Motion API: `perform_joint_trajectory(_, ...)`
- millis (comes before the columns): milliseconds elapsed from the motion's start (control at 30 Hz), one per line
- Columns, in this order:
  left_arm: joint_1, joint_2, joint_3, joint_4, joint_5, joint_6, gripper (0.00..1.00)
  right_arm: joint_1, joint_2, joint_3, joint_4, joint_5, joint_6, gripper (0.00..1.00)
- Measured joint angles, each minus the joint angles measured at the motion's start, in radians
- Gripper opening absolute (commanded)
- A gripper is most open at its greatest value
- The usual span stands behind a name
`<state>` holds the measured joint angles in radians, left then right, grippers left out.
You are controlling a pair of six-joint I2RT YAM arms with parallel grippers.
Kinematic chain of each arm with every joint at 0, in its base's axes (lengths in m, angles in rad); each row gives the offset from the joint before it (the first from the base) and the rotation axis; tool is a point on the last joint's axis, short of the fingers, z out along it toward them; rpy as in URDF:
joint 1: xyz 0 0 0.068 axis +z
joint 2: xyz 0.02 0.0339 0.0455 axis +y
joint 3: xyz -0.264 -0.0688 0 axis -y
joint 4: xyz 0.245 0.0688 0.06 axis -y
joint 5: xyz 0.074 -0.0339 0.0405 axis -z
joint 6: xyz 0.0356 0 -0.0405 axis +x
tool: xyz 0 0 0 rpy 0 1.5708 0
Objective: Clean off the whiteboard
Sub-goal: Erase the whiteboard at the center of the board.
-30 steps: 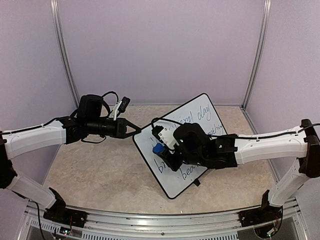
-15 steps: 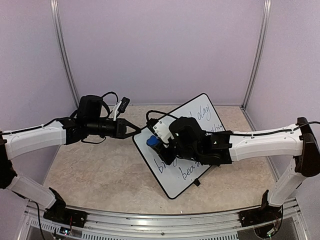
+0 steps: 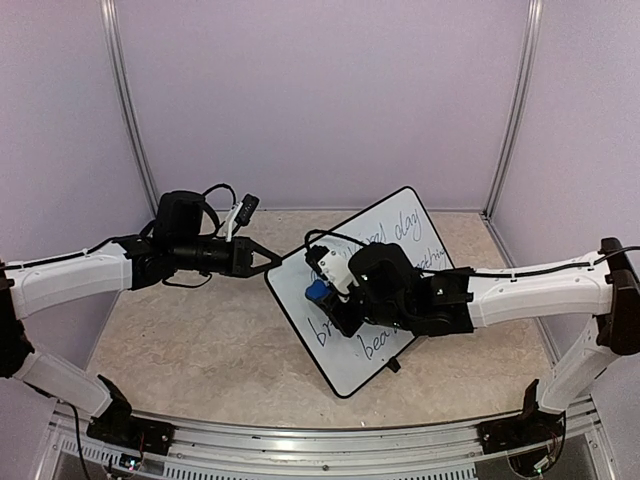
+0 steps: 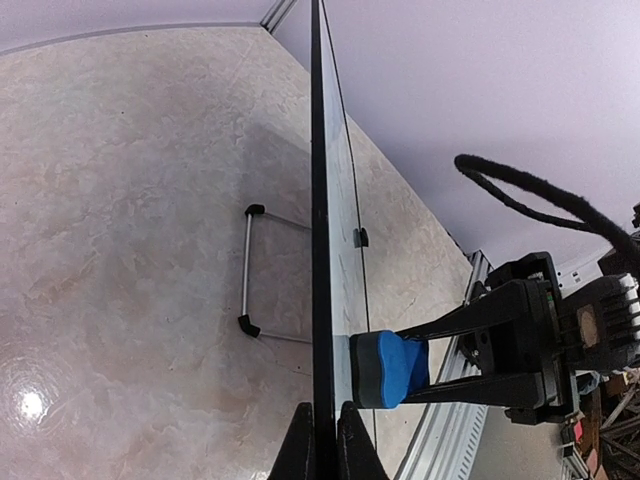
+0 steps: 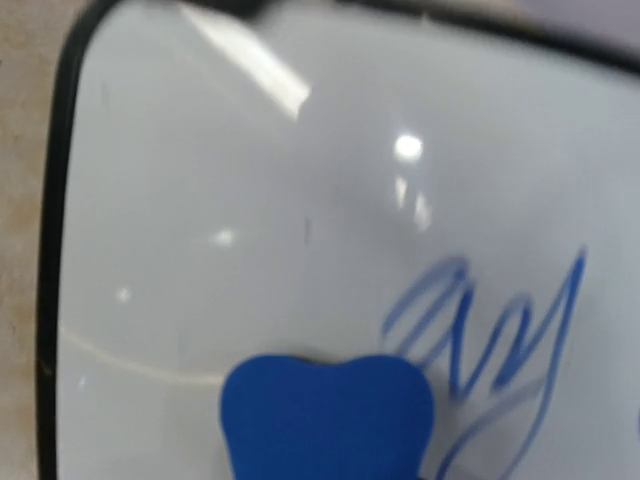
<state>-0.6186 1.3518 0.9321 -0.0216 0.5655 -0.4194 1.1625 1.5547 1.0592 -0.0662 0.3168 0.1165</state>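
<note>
Centrally, whiteboard (image 3: 350,365) edge pinched by left gripper (image 3: 275,260), right gripper (image 3: 323,297) clamping blue eraser (image 4: 390,368) against it, wire stand (image 4: 246,270) behind.

Bare table (image 3: 200,350) at lower left gives you room. The whiteboard (image 3: 350,365) blocks the centre, the left gripper (image 3: 272,260) clamped on its left corner, the right arm (image 3: 530,288) pressing a blue eraser (image 3: 317,292) against it.

White shells cover the left arm (image 3: 70,275) and right arm (image 3: 540,290); joints, wrists black; black cables (image 3: 226,186) loop (ten o'clock).
</note>
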Motion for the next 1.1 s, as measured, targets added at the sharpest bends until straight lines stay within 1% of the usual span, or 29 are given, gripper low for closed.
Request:
perform_joint_trajectory(333,0.001,0.0,-0.002,0.005,-0.001,0.0,0.0,-0.034,0.068,0.13,0.019,0.008,-0.05,0.25)
perform_joint_trajectory(533,0.001,0.0,-0.004,0.006,-0.001,0.0,0.0,-0.036,0.059,0.106,0.036,0.007,-0.039,0.25)
perform_joint_trajectory(800,0.001,-0.001,-0.005,0.01,0.007,-0.003,0.0,-0.043,-0.034,-0.036,0.021,0.011,0.02,0.25)
perform_joint_trajectory(967,0.001,-0.001,-0.006,0.013,0.007,-0.004,0.0,-0.043,-0.039,-0.041,0.011,0.01,0.026,0.25)
perform_joint_trajectory(1100,0.005,-0.001,-0.01,0.013,0.003,-0.004,0.0,-0.043,-0.009,0.001,0.001,0.02,0.009,0.25)
